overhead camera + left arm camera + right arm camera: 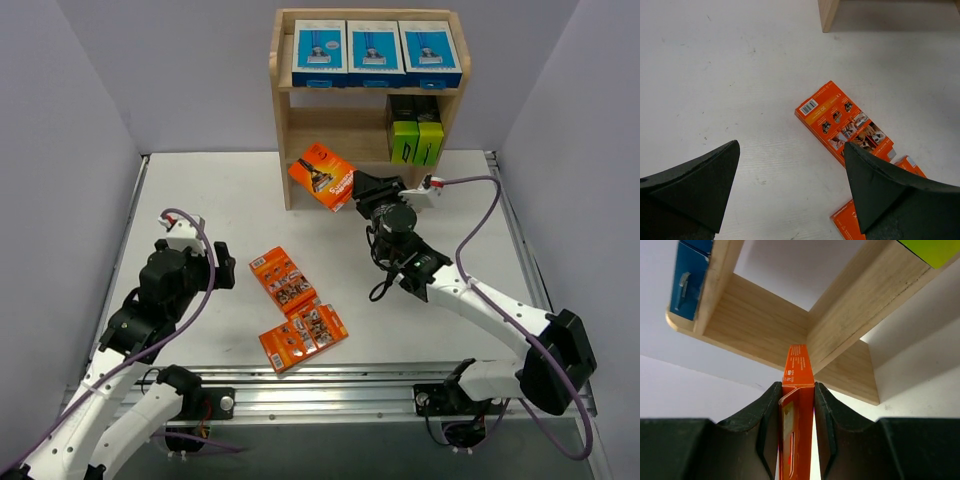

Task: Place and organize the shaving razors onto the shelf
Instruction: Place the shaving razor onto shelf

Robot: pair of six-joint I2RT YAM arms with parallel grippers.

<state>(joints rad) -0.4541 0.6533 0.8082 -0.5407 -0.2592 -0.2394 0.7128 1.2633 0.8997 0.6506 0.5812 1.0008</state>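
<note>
The right hand (352, 190) is clenched on a flat orange razor pack (322, 176). The right wrist view shows both black fingers (769, 410) pressed against the pack's broad faces, its thin edge (797, 365) pointing at the wood. Seen from above, the pack sits at 10 o'clock from this hand, tilted, in front of the middle tier of the small light-wood three-tier shelf (283, 150). It is near the left side panel; whether it touches the wood I cannot tell.

The shelf stands at 12 o'clock on the white tabletop (200, 190). Three blue-and-white razor boxes (375, 52) stand side by side on its top tier. Black-and-lime-green boxes (417, 135) stand at the right end of the middle tier.

The left hand (215, 268) is released, jaws wide, at 9 o'clock above the tabletop and holding nothing. At 3 o'clock from it lies another flat orange pack (284, 279), and one more orange pack lies at 5 o'clock.
</note>
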